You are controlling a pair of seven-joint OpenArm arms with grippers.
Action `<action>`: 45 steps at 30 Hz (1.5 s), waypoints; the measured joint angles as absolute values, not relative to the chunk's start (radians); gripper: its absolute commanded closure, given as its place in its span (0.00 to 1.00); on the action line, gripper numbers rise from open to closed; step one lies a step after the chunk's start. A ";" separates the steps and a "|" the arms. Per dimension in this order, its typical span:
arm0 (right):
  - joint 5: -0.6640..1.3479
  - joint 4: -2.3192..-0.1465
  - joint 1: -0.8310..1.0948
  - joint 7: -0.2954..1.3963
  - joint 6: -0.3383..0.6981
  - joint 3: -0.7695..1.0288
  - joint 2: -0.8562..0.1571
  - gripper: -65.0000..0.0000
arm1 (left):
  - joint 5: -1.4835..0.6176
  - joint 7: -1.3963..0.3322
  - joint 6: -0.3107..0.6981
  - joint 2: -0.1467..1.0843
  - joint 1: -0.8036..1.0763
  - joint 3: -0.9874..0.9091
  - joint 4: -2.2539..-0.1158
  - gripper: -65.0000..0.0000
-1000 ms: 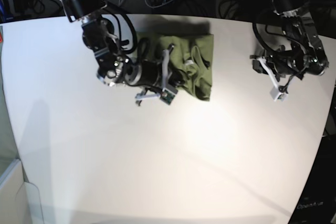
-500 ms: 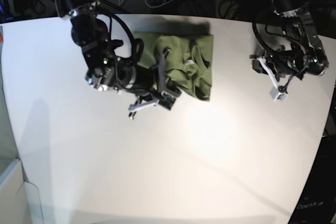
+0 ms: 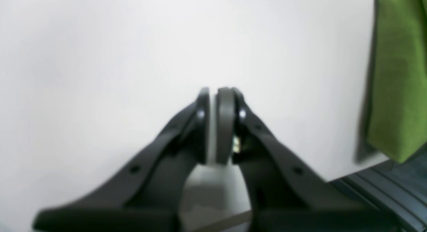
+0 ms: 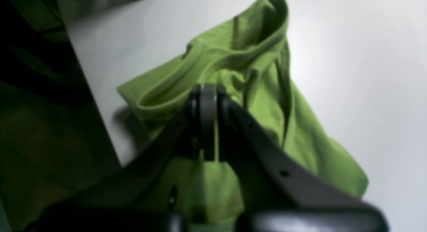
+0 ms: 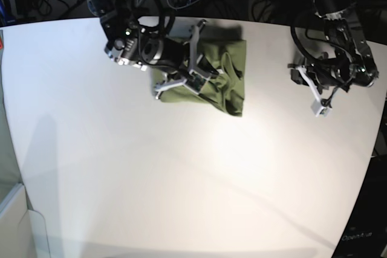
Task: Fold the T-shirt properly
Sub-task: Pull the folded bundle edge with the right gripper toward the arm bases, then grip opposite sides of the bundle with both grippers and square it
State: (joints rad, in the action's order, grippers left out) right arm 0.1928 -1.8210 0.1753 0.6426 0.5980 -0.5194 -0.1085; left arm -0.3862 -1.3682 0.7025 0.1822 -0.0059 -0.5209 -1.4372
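Left wrist: the left gripper [image 3: 213, 125] is closed on nothing, the shirt [image 3: 397, 75] at 3 o'clock.

Right wrist: the right gripper [image 4: 207, 122] is closed above the collar, holding nothing I can see; dragging would undo the fold.

Base: the shirt [image 5: 227, 83] lies at 12 o'clock on the table [image 5: 181, 179], long axis roughly 9-to-3.

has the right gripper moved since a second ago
Yes. The right gripper has shifted toward the table's far edge, now over the T-shirt.
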 measured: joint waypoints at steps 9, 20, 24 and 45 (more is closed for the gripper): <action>0.191 -1.730 0.187 0.581 0.590 -0.583 -0.108 1.00 | -0.387 -1.364 0.702 0.183 -0.002 -0.521 -1.437 0.94; 0.167 -1.646 0.175 0.553 0.592 -0.719 -0.083 1.00 | -0.387 -1.364 0.702 0.182 -0.002 -0.521 -1.440 0.94; 0.110 -1.676 0.176 0.559 0.587 -0.716 -0.113 1.00 | -0.386 -1.365 0.702 0.183 -0.002 -0.521 -1.440 0.94; 0.062 -1.903 0.262 0.563 0.571 -0.634 -0.286 1.00 | -0.383 -1.362 0.702 0.167 -0.003 -0.477 -1.442 0.94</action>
State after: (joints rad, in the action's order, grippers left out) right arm 0.0624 -1.9030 0.2615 0.5632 0.5709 -0.6342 -0.2863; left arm -0.3828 -1.3617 0.7021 0.1673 -0.0029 -0.4770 -1.4418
